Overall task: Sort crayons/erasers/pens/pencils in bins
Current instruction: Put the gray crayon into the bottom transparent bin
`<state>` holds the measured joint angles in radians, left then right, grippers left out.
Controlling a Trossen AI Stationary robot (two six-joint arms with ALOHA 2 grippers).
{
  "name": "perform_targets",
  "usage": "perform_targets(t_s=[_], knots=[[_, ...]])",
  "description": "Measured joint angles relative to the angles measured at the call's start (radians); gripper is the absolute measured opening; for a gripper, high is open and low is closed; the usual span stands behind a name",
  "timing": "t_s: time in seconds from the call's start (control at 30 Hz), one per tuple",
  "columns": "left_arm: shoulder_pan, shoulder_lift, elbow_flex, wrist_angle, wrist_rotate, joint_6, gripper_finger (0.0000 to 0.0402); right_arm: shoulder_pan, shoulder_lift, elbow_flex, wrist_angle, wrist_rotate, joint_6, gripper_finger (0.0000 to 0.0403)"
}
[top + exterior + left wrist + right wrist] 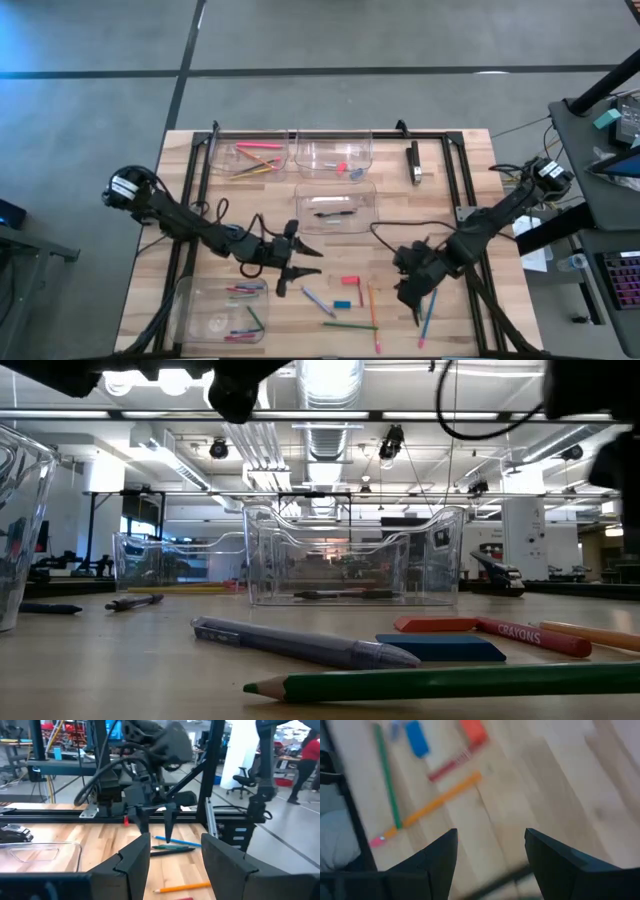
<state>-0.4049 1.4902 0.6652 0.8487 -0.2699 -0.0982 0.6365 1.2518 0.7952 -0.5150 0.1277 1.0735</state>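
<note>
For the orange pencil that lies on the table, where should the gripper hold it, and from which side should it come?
Grip the orange pencil near the middle of its shaft, coming straight down from above. It lies flat on the table, so only its two long sides are free. Set the fingers across its length. The right gripper, open, is closest.

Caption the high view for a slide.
Both arms hover over loose items: left gripper and right gripper open, four bins partly filled.

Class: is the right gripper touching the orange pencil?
Apart. The right wrist view shows the right gripper open, with bare wood between its fingers and the orange pencil.
</note>
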Motion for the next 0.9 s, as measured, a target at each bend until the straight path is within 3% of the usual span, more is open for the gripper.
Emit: perform_targets(t_s=[0.13,0.27,0.43,0.7,0.9], knots=[[0.003,0.025,0.013,0.014,-0.001,0.000,0.0161,0.101,0.006,0.000,-0.078,0.012,0.231,0.0219],[0.007,0.039,0.031,0.013,-0.002,0.009,0.0161,0.208,0.031,-0.002,-0.090,0.029,0.349,0.0219],[0.008,0.039,0.060,0.014,-0.005,0.056,0.0161,0.279,0.094,-0.002,-0.084,0.037,0.427,0.0219],[0.018,0.039,0.081,0.009,-0.008,0.079,0.0161,0.283,0.231,0.006,-0.108,-0.032,0.455,0.0219],[0.019,0.039,0.083,0.012,-0.008,0.087,0.0161,0.283,0.256,0.067,-0.200,-0.034,0.453,0.0219]])
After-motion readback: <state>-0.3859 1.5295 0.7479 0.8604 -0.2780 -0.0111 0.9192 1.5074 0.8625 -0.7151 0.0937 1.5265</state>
